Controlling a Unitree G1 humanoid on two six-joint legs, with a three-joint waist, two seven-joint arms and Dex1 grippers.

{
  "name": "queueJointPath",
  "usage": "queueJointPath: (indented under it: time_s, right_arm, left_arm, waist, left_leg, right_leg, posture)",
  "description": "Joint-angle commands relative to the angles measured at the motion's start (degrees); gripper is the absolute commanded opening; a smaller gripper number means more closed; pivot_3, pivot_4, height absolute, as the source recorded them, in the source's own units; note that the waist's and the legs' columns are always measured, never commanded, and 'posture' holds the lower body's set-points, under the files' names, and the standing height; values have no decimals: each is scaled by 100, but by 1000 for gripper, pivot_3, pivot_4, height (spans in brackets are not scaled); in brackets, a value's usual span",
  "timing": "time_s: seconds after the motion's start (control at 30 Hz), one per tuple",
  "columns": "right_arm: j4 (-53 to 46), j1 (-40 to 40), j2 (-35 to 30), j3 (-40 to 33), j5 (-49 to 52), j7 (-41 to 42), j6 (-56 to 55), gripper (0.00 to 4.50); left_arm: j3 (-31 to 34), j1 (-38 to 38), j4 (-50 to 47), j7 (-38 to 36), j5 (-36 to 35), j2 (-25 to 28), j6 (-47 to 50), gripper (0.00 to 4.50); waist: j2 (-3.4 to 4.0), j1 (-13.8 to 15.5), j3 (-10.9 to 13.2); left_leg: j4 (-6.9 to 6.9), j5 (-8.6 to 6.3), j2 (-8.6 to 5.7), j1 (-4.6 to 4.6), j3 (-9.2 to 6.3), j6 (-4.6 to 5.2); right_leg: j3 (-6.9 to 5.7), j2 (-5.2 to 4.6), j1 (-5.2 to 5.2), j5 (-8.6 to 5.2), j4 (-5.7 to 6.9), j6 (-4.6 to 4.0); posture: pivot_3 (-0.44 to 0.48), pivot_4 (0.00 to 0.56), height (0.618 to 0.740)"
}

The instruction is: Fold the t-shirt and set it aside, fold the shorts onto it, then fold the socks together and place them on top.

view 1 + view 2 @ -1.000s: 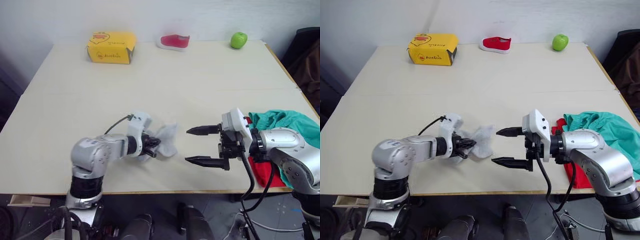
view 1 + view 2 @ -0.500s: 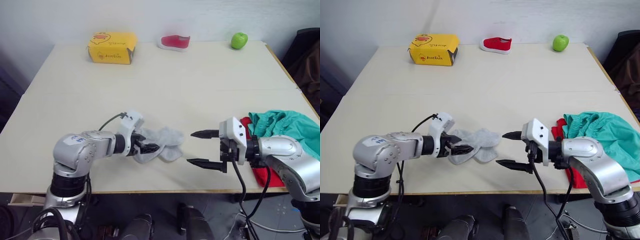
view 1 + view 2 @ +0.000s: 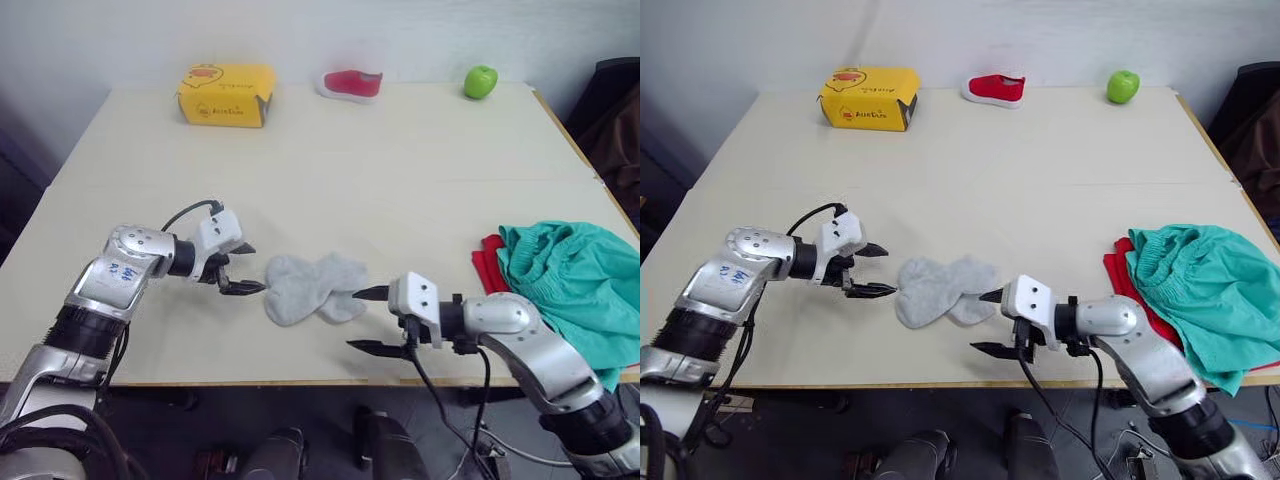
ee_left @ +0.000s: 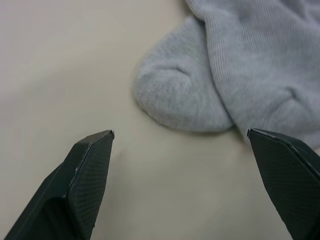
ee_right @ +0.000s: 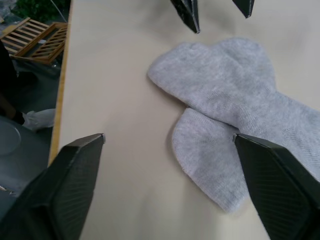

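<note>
From the head camera: left gripper (image 3: 243, 268) spread wide and holding nothing, fingertips aimed at the socks (image 3: 312, 287), just short of their near end. Right gripper (image 3: 362, 319) likewise wide apart and empty, just beside the opposite end of the same grey pair, upper fingertip almost at the fabric. Socks flat on the table (image 3: 330, 170) between the two grippers, one crossed over the other. Behind the right arm, on that gripper's far side from the socks, the teal shorts (image 3: 568, 283) heaped over the red t-shirt (image 3: 487, 267), with a strip of red showing at the edge nearest the gripper. Well beyond both grippers along the far edge: a yellow box (image 3: 222, 94), a small red shoe (image 3: 351, 83) and a green apple (image 3: 480, 80). From the left wrist: both fingers (image 4: 82, 187) far apart, nothing between, a rounded sock end just ahead on bare tabletop. From the right wrist: fingers (image 5: 55, 192) wide, empty, the crossed socks ahead, with the other gripper's tips beyond them.
</note>
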Motion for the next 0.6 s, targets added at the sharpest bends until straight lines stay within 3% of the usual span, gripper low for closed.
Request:
queueJointPath:
  time_s: [0.03, 0.2, 0.3, 0.6]
  right_arm:
    - [288, -93, 183, 201, -364, -147, -270, 3961]
    - [619, -191, 456, 244, -609, -296, -343, 3961]
    - [718, -169, 499, 292, -784, -342, -429, 3412]
    - [771, -222, 413, 104, -877, -240, -637, 463]
  left_arm:
    - [-40, -452, 797, -189, 350, -362, -907, 4500]
    - [-154, -826, 1712, -213, 877, -763, -1774, 4500]
    - [-133, -884, 2003, -401, 938, -885, -2061, 3931]
    - [-73, -451, 1476, -1241, 799, -739, -2121, 1278]
  waist:
    - [-2, 19, -1]
    - [-3, -13, -2]
    - [-3, -9, -3]
    - [-3, -49, -5]
  left_leg:
    - [0, 1, -1, -7, 0, 1]
    - [2, 3, -7, -11, 13, 9]
    - [4, 5, -7, -2, 20, 11]
    - [8, 6, -6, 0, 24, 11]
  right_leg:
    - [-1, 0, -6, 1, 0, 1]
    - [-4, -3, -11, 6, 2, 11]
    - [2, -3, -10, 7, 3, 12]
    - [8, -1, -11, 7, 23, 11]
  posture:
    - [0, 150, 740]
    - [0, 150, 740]
    - [0, 150, 740]
    - [0, 150, 740]
